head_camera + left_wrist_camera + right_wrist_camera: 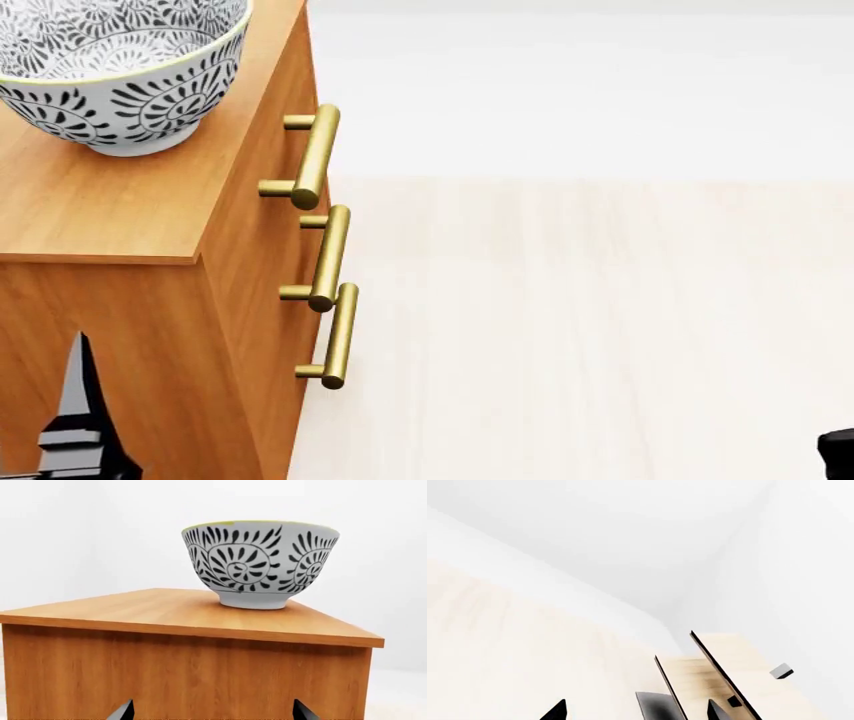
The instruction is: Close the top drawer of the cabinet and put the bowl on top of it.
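Already the round white ceramic bowl with dark floral pattern [114, 70] sits upright on the flat top of the warm-brown wood cabinet [187, 675], and the top drawer [274, 150] looks flush. Both steps seem done. The left hand [212, 711] is released and empty; so, apparently, is the right hand [637, 711]. Next, I judge, only withdrawal.

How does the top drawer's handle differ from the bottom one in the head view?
The top handle sits just under the cabinet top, near the bowl; the bottom handle hangs lowest. The top one appears longer and thicker, being nearer the camera. Both are brass bars, similarly tilted, and no drawer looks pulled out.
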Controlling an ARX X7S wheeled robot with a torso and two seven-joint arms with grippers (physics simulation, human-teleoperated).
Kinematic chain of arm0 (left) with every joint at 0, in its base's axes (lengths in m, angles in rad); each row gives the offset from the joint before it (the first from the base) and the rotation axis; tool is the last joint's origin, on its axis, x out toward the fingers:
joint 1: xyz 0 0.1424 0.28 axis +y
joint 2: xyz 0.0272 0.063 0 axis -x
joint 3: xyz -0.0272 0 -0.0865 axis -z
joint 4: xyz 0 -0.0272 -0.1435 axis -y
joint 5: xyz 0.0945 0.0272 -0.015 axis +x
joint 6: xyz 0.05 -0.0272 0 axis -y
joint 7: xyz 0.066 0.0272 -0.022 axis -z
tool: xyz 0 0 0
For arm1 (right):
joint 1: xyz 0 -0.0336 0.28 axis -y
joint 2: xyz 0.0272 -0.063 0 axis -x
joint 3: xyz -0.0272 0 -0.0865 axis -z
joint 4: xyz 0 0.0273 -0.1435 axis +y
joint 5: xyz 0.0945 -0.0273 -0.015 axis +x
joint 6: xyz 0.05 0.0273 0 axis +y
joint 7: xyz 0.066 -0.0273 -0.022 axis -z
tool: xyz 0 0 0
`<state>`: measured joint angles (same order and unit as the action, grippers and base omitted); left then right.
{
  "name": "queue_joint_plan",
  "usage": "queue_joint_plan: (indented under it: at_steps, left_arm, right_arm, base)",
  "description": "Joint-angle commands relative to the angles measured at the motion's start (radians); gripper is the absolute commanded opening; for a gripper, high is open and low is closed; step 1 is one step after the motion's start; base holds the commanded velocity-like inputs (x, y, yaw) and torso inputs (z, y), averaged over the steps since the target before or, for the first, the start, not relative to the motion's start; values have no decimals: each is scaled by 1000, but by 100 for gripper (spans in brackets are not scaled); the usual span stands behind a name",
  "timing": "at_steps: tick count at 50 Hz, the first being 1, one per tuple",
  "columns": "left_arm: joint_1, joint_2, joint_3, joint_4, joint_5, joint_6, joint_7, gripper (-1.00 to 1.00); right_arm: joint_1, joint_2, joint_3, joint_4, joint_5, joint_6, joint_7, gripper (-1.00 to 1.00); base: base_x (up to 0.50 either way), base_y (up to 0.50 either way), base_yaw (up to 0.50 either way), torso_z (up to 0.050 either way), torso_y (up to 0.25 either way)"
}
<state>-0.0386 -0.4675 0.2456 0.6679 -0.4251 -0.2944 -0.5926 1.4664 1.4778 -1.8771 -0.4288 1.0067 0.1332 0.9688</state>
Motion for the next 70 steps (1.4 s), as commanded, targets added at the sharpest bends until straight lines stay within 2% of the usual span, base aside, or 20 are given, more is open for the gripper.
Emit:
queue_joint_plan:
  at_steps: [1, 7, 10, 39, 70]
  left_arm:
    - [24, 0, 1, -24, 19, 44, 8, 100]
    - [10, -11, -9, 13, -4, 2, -9, 100]
    - [30, -7, -4, -6, 16, 42, 1, 100]
    - [70, -39, -38, 92, 8, 43, -33, 100]
    - [98, -73, -77, 184, -10, 35, -67, 100]
  right_arm:
    - [7, -2, 8, -17, -8, 8, -3, 100]
    - [12, 5, 14, -30, -8, 17, -4, 100]
    - [20, 12, 21, -49, -9, 32, -3, 100]
    - [77, 78, 80, -206, -37, 105, -18, 100]
    - [120, 93, 140, -298, -18, 183, -11, 100]
  base:
    - [0, 0, 0, 0, 0]
    - [0, 0, 0, 0, 0]
    - [0, 0, 0, 0, 0]
    - [0, 0, 0, 0, 0]
    - [0, 0, 0, 0, 0]
